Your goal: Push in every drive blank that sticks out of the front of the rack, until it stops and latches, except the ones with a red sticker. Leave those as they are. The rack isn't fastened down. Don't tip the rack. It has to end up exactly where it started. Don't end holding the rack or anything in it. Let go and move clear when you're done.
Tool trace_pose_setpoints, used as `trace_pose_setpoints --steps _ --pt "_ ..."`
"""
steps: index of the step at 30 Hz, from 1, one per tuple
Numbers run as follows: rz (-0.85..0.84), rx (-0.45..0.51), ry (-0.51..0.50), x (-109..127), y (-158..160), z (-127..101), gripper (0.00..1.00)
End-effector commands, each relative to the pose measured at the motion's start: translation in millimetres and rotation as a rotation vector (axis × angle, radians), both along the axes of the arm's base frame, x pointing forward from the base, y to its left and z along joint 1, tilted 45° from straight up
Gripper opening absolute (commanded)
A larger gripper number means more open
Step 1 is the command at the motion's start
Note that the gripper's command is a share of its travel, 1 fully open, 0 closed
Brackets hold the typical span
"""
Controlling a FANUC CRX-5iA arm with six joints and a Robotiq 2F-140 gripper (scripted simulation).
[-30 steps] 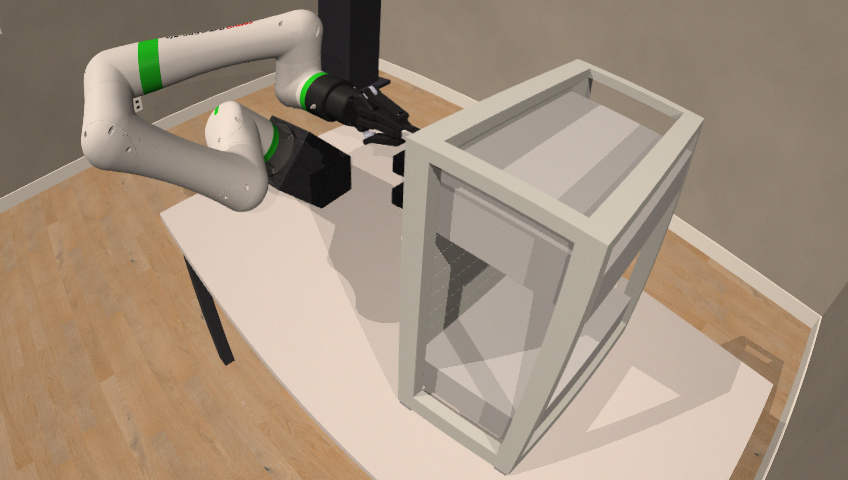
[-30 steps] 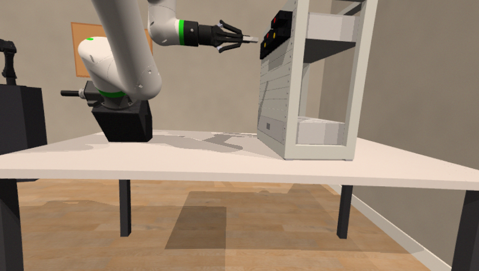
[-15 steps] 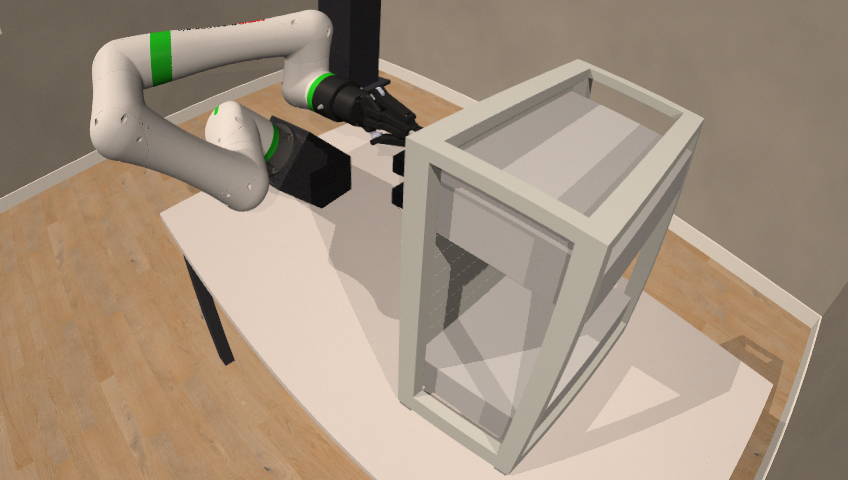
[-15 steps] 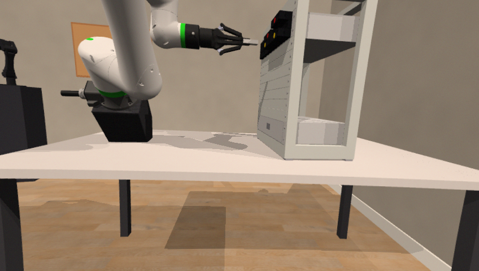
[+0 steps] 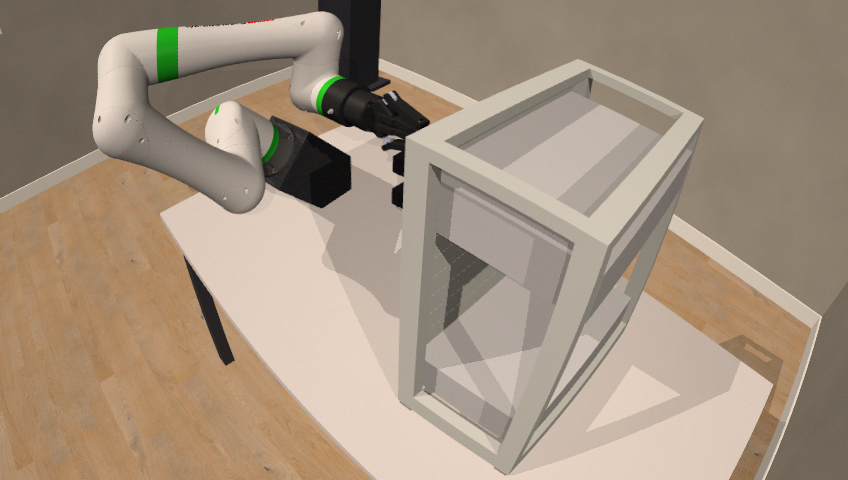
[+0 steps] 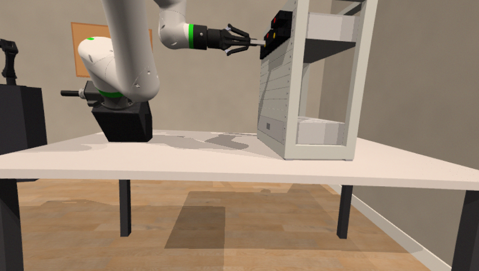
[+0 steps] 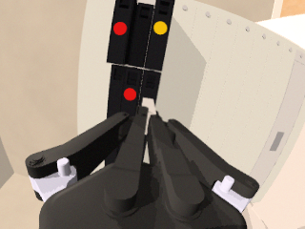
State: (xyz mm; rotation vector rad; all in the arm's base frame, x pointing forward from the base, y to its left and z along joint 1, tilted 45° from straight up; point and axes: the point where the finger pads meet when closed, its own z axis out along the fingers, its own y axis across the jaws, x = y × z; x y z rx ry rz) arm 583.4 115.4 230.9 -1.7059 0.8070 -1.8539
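My gripper [image 6: 256, 42] pinched together, empty, tip at protruding drive blanks [image 7: 141, 37]. Aim at unstickered blank, clear of red sticker [image 7: 130, 94]; push slow, straight, lest rack [image 6: 356, 83] slide.

Black drive blanks [image 7: 140, 32] – red, yellow stickers; pale grey rack [image 6: 356, 83]; white-green arm [image 5: 178, 59].

Rack [image 6: 331, 83]: top cut off by exterior view's upper edge. Drive blanks [image 5: 397, 161]: mostly hidden behind rack post in top view; stickers unseen there.
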Motion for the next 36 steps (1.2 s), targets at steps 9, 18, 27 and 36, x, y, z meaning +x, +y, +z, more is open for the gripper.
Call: trace_pose_setpoints --steps 9,18,27,36 --pt "0.0 0.0 0.0 0.0 0.2 0.2 0.0" --pt "0.0 0.0 0.0 0.0 0.2 0.2 0.0" --pt "0.0 0.0 0.0 0.5 0.2 0.2 0.0" --pt "0.0 0.0 0.0 9.5 -0.7 0.5 0.0"
